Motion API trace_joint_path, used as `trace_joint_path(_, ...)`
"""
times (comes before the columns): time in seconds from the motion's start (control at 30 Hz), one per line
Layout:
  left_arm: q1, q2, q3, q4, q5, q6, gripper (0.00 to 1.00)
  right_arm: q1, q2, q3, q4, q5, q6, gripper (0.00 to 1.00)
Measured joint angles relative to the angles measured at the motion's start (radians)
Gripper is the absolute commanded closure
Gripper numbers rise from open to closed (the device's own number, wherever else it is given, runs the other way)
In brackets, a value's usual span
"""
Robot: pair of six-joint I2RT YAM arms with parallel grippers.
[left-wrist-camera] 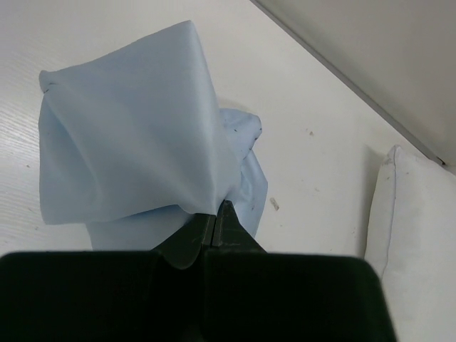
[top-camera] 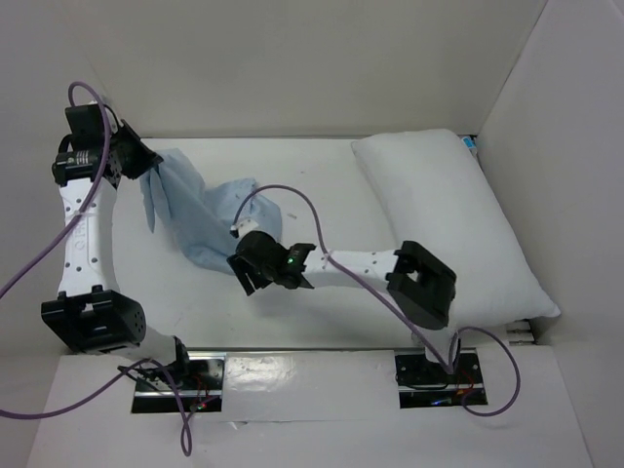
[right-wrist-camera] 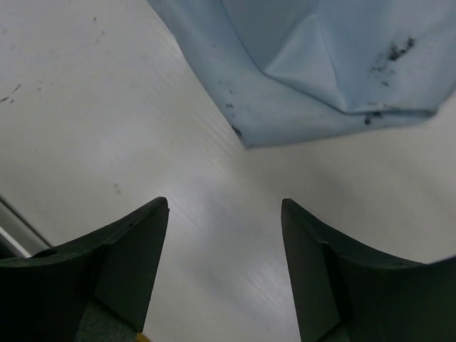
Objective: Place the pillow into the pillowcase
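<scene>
Fingers point(left-wrist-camera: 191, 241) of my left gripper point(left-wrist-camera: 214, 229) are clamping the pillowcase point(left-wrist-camera: 128, 128) by its raised end. My right gripper point(right-wrist-camera: 222, 206), jaws apart and empty, is hovering beside its edge, a second pinch seemingly next. The pillow point(top-camera: 458, 214) is lying well apart.

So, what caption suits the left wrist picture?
The left gripper pinches the blue pillowcase, with the pillow at the right edge.

You see a plain light blue pillowcase point(top-camera: 200, 219) with a few dark specks near one edge. The pillow point(top-camera: 453, 219) is plain white, with a small blue tag point(top-camera: 471, 143) at the end by the table's far right corner. The table point(top-camera: 322, 175) is white. The left arm point(top-camera: 83, 234) and right arm point(top-camera: 361, 265) are white with black joints and trail purple cables point(top-camera: 302, 198). A green light point(top-camera: 291, 260) glows on the right wrist.
</scene>
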State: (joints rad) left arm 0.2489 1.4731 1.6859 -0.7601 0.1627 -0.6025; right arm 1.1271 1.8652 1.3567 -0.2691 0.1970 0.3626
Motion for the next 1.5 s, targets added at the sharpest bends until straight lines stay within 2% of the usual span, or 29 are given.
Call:
trace_joint_path(0.1,0.000,0.005,0.021,-0.021,-0.003,0.005,1.00,0.012,0.131,0.078,0.037,0.012,-0.015,0.26)
trace_joint_path(0.27,-0.001,0.006,0.029,-0.027,-0.009,0.018,1.00,0.018,0.262,0.166,0.065,0.062,-0.031,0.25)
trace_joint_path(0.37,-0.002,0.006,0.029,-0.032,-0.010,0.023,1.00,0.022,0.315,0.200,0.077,0.101,-0.042,0.31)
trace_joint_path(0.4,-0.002,0.006,0.029,-0.033,-0.010,0.024,1.00,0.023,0.331,0.212,0.080,0.111,-0.045,0.46)
trace_joint_path(0.43,-0.002,0.006,0.029,-0.033,-0.010,0.024,1.00,0.023,0.351,0.229,0.082,0.125,-0.053,0.57)
trace_joint_path(0.5,-0.002,0.006,0.029,-0.034,-0.010,0.024,1.00,0.023,0.370,0.255,0.090,0.145,-0.062,0.89)
trace_joint_path(0.53,-0.002,0.006,0.029,-0.034,-0.010,0.024,1.00,0.021,0.375,0.261,0.091,0.151,-0.066,1.00)
trace_joint_path(0.73,-0.002,0.024,0.038,-0.034,-0.005,0.023,1.00,-0.057,0.347,0.252,0.064,0.172,-0.066,1.00)
trace_joint_path(0.9,-0.002,0.103,0.085,-0.018,0.045,0.023,1.00,-0.308,0.151,0.237,0.026,0.175,-0.092,1.00)
trace_joint_path(1.0,-0.008,0.222,0.205,-0.018,0.105,0.022,1.00,-0.477,-0.005,0.286,0.017,0.191,-0.122,1.00)
trace_joint_path(1.07,-0.013,0.312,0.314,-0.014,0.156,0.020,1.00,-0.542,-0.103,0.330,0.016,0.210,-0.146,1.00)
trace_joint_path(1.13,-0.026,0.368,0.381,0.015,0.199,0.019,1.00,-0.553,-0.203,0.359,0.017,0.214,-0.165,1.00)
trace_joint_path(1.2,-0.042,0.372,0.381,0.038,0.227,0.020,1.00,-0.527,-0.302,0.349,0.018,0.207,-0.182,1.00)
trace_joint_path(1.3,-0.064,0.303,0.275,0.117,0.243,0.032,1.00,-0.469,-0.473,0.209,0.036,0.182,-0.195,1.00)
trace_joint_path(1.33,-0.068,0.269,0.225,0.135,0.240,0.037,0.77,-0.450,-0.523,0.145,0.029,0.173,-0.196,1.00)
trace_joint_path(1.4,-0.072,0.189,0.092,0.174,0.203,0.062,0.20,-0.404,-0.607,-0.005,0.042,0.138,-0.191,1.00)
trace_joint_path(1.43,-0.072,0.158,0.035,0.176,0.172,0.071,0.00,-0.381,-0.634,-0.092,0.047,0.117,-0.184,1.00)
trace_joint_path(1.5,-0.068,0.124,-0.047,0.172,0.108,0.078,0.00,-0.327,-0.654,-0.243,0.040,0.084,-0.163,1.00)
